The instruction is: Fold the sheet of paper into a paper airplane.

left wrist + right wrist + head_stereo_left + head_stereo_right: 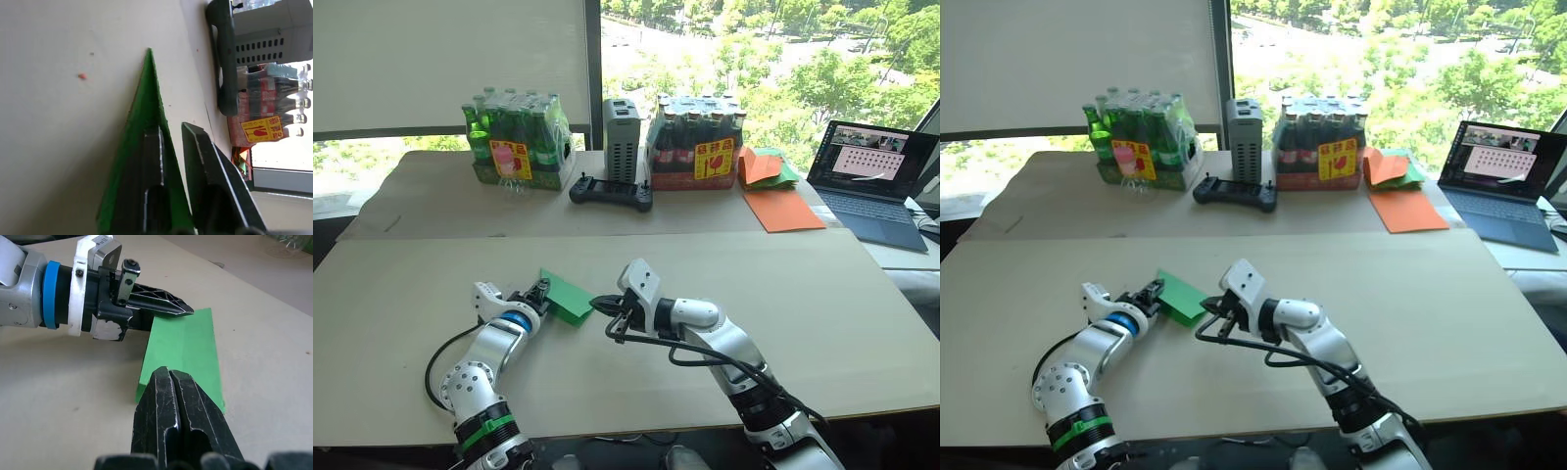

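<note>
The left gripper (542,290) was opening at the sheet of paper (567,299), and the right gripper (171,378) was closed beside it. Bottle packs (517,143), a controller (611,192) and a laptop (879,182) sat far behind.

- Yellow-and-red label (511,157) on the green bottle pack (517,137): its characters cannot be read.
- Yellow label (714,157) on the dark bottle pack (695,137) (red glass-like symbol): characters unreadable too.

Silver jointed arms, black fingers (161,307) (blue wrist ring), black cables.
</note>
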### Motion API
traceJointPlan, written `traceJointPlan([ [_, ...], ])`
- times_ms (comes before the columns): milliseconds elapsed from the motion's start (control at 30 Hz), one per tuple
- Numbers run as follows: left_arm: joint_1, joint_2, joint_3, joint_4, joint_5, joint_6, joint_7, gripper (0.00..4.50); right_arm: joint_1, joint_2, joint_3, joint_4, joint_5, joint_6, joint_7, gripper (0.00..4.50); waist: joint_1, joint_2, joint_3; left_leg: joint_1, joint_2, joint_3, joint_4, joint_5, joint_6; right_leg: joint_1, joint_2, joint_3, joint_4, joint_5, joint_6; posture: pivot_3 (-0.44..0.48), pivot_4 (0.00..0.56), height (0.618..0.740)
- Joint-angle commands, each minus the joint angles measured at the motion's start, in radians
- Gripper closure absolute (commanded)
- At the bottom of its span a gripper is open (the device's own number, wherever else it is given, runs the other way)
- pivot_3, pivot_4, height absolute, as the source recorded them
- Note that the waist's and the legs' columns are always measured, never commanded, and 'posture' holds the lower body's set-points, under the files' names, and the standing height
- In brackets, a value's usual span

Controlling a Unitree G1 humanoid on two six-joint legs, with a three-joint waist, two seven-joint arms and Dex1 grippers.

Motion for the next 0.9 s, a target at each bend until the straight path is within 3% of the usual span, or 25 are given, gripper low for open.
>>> traceJointPlan([
  [33,0.022,0.02,-0.022,-0.003,-0.041,-0.02,0.035,1.98,-0.021,0.009,-0.017,-0.011,0.024,-0.03,0.001,4.5,0.001,0.0,0.0,0.001,0.0,0.0,0.0,0.0,0.0,0.001,0.0,0.0,0.0,0.0,0.0,0.0,0.15,0.727],
  [67,0.024,0.027,-0.025,-0.001,-0.057,-0.023,0.042,1.65,-0.022,0.01,-0.017,-0.009,0.023,-0.033,0.002,4.5,0.001,0.0,0.0,0.001,0.0,0.0,0.0,0.0,0.0,0.001,0.0,0.0,0.0,0.0,0.0,0.0,0.15,0.727],
  [200,0.054,0.073,-0.05,-0.007,-0.108,-0.016,0.034,1.65,-0.02,0.012,-0.018,-0.008,0.021,-0.051,0.001,4.5,-0.003,0.0,0.0,0.001,0.0,0.0,0.0,0.0,0.0,0.001,0.0,0.0,0.0,0.0,0.0,0.0,0.15,0.727],
  [433,0.184,0.285,-0.105,-0.073,-0.311,0.125,-0.063,1.65,-0.012,-0.012,0.006,0.008,-0.012,-0.204,0.022,4.5,-0.006,0.0,0.0,0.001,0.001,0.0,0.0,0.0,0.0,0.0,0.001,0.0,0.0,0.0,0.0,0.0,0.15,0.727],
  [600,0.288,0.495,-0.15,-0.113,-0.3,0.185,-0.27,1.62,-0.012,-0.027,0.032,0.056,-0.054,-0.319,0.029,2.9,-0.003,0.0,0.0,0.001,0.001,-0.001,0.0,0.0,0.0,0.0,0.001,0.0,0.001,0.0,0.0,0.0,0.15,0.727],
  [800,0.372,0.642,-0.173,-0.111,-0.227,0.167,-0.477,1.62,-0.007,-0.033,0.062,0.14,-0.096,-0.422,0.043,0.81,-0.002,0.0,0.0,0.001,0.001,0.0,0.0,0.0,0.0,0.0,0.001,0.0,0.0,-0.001,-0.001,0.0,0.15,0.727],
  [900,0.372,0.648,-0.172,-0.096,-0.201,0.14,-0.5,1.62,-0.013,-0.027,0.075,0.196,-0.128,-0.478,0.03,0.81,-0.002,0.0,0.0,0.001,0.001,0.0,0.0,0.0,0.0,0.0,0.001,0.0,0.0,-0.001,-0.001,0.0,0.15,0.727],
])
